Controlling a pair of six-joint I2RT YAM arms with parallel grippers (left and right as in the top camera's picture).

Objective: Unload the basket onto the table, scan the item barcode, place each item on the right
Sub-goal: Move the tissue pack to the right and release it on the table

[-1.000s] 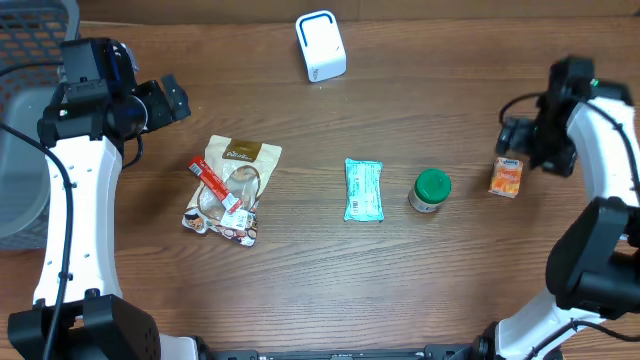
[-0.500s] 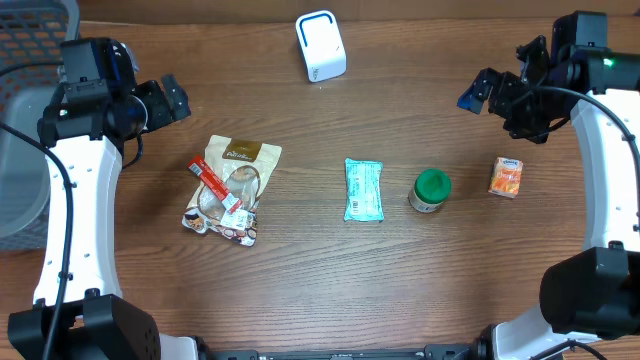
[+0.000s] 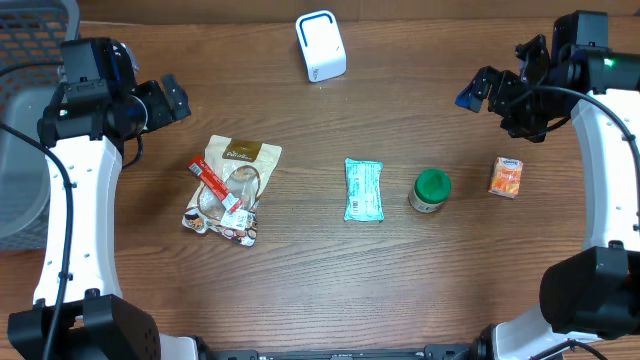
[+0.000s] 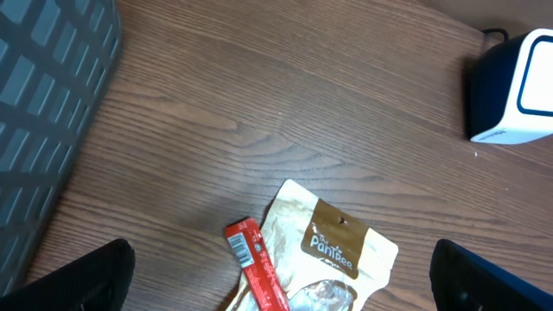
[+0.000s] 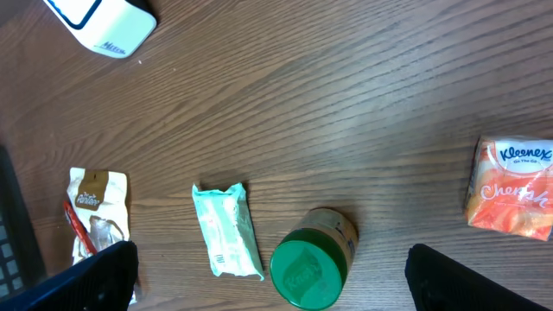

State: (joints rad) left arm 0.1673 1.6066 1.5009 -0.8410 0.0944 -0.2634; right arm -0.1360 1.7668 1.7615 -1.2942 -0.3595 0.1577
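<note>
On the brown wooden table (image 3: pixel 300 290) in front of you, the items to scan lie in a loose row, and neither arm holds any of them. From your left: a brown-and-white snack pouch (image 3: pixel 240 170) with a red stick packet (image 3: pixel 213 183) lying slantwise across it, a mint-green wipe packet (image 3: pixel 363 189) lying flat, a small jar with a green lid (image 3: pixel 431 188) standing upright just beside it, and an orange Kleenex tissue pack (image 3: pixel 506 177) at the right end. The white box scanner with the blue-rimmed face (image 3: pixel 320 45) sits at the far edge, well apart from all of them. Your left gripper (image 3: pixel 178 100) hangs above bare wood near the grey mesh basket (image 3: pixel 30 40), its fingers spread wide and empty; in its wrist view the pouch and the red stick show between the fingertips (image 4: pixel 86 276). Your right gripper (image 3: pixel 477 90) is likewise released and empty. It hovers up-table from the tissue pack and clear of it.
</note>
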